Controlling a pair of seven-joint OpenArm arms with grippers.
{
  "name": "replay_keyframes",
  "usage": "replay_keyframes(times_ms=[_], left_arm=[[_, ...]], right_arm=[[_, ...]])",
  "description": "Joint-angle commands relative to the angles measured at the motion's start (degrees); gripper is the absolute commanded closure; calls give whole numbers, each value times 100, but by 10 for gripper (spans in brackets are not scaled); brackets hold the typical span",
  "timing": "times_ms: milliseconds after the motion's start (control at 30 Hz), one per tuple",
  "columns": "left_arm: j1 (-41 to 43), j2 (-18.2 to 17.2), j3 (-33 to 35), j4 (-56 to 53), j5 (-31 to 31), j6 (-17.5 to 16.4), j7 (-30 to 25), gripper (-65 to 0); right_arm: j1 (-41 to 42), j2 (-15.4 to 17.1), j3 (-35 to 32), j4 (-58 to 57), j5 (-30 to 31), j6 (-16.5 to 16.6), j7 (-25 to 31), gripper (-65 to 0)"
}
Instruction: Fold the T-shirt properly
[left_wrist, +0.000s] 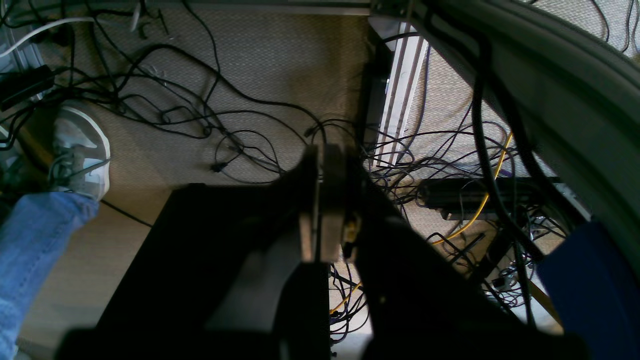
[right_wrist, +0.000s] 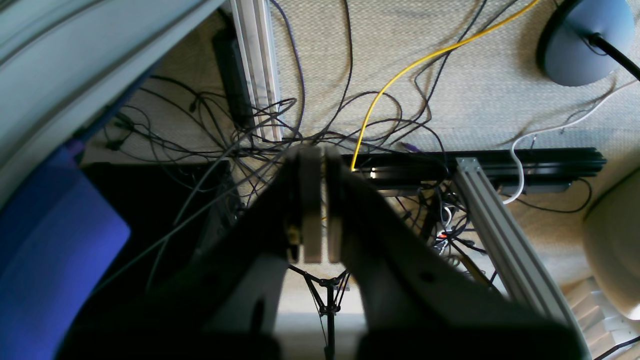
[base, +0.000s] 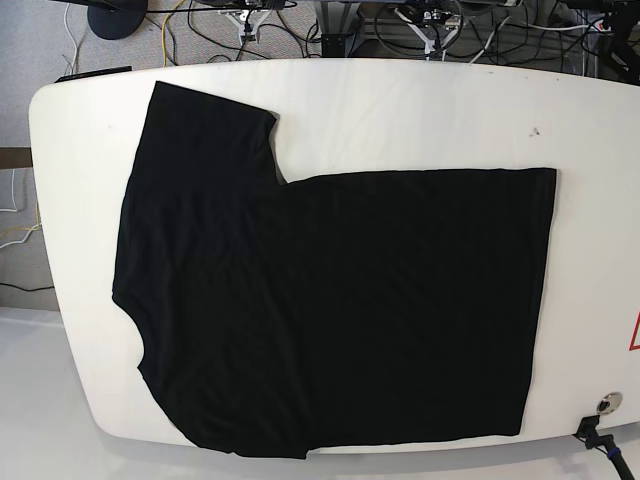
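In the left wrist view, the left gripper (left_wrist: 325, 200) points down at the floor, and its two fingers (left_wrist: 334, 200) are pressed together with nothing between them. Past the fingertips there is only carpet, a tangle of cables (left_wrist: 200, 115), and a person's shoe (left_wrist: 80, 150) and blue jeans leg (left_wrist: 35, 250) off to one side. The T-shirt does not show here, so it is not in front of these fingers. In the right wrist view, the right gripper (right_wrist: 319, 200) also points at the floor, and its fingers (right_wrist: 311, 200) sit almost touching, with just a thin slit between them and nothing held. Beyond them lie more cables, a yellow wire (right_wrist: 400, 75) and a metal frame bar (right_wrist: 500, 230). No shirt shows here either. In the base view, the T-shirt (base: 340, 300) lies flat and spread out on the white table (base: 420, 110), plain black side up. Its long way runs across the table, with one sleeve (base: 200, 130) sticking out toward the far edge at the view's left and the straight hem at the view's right. Both grippers show at the top edge of this view, just beyond the table. Both will likely have to swing up and over the table before any fold can start.
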Motion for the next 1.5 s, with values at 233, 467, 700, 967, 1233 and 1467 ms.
replay_keyframes(times_ms=[233, 467, 700, 967, 1233, 1467], left_arm=[[84, -39, 21, 219, -2, -13, 155, -11], [102, -31, 36, 226, -33, -41, 21, 0], [109, -51, 28, 210, -39, -39, 24, 0], [120, -76, 19, 260, -32, -65, 30, 0], [229, -102, 42, 458, -22, -66, -35, 0], [283, -94, 55, 526, -20, -43, 140, 0]], right_arm=[[-47, 43, -9, -21, -9, 2, -12, -10], [-21, 49, 5, -32, 14, 36, 26, 0], [-34, 57, 0, -9, -1, 50, 38, 0], [-100, 60, 15, 1, 1, 51, 32, 0], [-185, 69, 3, -5, 36, 40, 96, 0], [-244, 69, 38, -59, -38, 82, 69, 0]])
